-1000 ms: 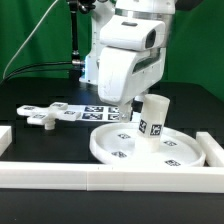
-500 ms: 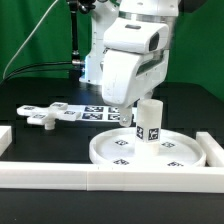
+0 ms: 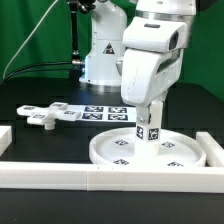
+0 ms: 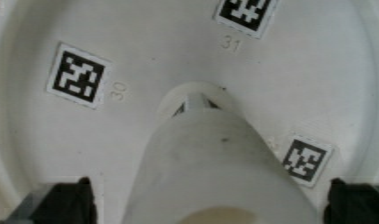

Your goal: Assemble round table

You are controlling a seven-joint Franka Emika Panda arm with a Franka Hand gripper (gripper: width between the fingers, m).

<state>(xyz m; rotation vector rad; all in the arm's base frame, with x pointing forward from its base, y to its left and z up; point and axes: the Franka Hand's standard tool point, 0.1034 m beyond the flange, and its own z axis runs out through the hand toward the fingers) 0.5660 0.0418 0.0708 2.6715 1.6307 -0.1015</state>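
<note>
The big round white disc (image 3: 125, 150) lies rim-up on the black table, with tags on its inner face. The short thick leg (image 3: 153, 128) stands upright on it, near its middle. My gripper (image 3: 150, 112) is right above the leg, with its fingers down around the leg's top, which they hide. In the wrist view the leg (image 4: 212, 150) fills the space between my fingers (image 4: 61, 203), and a narrow gap shows on each side. The gripper (image 4: 207, 203) is open there, above the disc (image 4: 141, 40). The cross-shaped foot piece (image 3: 40, 116) lies at the exterior view's left.
The marker board (image 3: 95, 112) lies behind the disc. Long white border rails run along the front (image 3: 90, 178), the exterior view's right (image 3: 214, 148) and its left (image 3: 5, 136). The robot's base (image 3: 100, 60) stands behind.
My gripper has moved toward the exterior view's right, from beside the leg to directly over it. The leg, tilted at first, now stands upright on the disc.
</note>
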